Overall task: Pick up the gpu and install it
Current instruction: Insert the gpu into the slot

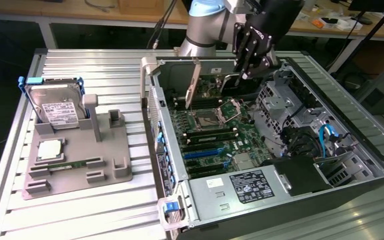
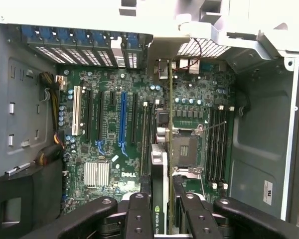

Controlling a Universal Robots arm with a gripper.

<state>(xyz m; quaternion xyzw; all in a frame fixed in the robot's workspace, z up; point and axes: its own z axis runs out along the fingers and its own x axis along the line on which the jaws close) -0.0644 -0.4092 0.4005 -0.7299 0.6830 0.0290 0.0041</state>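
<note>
GPU [image 2: 158, 167] hangs edge-on over the mobo [image 2: 109, 129] inside the case [image 2: 259, 124], clamped in the gripper [image 2: 162, 199]. Risk: its edge looks nearer the CPU socket [image 2: 185, 144] than the blue slot [image 2: 122, 119]. Pressing down misaligned could gouge the board or bend the bracket.

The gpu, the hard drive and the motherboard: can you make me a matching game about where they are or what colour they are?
Things:
1. gpu
2. hard drive
3. motherboard

Clues:
A. green
B. standing upright in the grey holder
C. gripped by the end effector

Pairs: 1-C, 2-B, 3-A.
</note>
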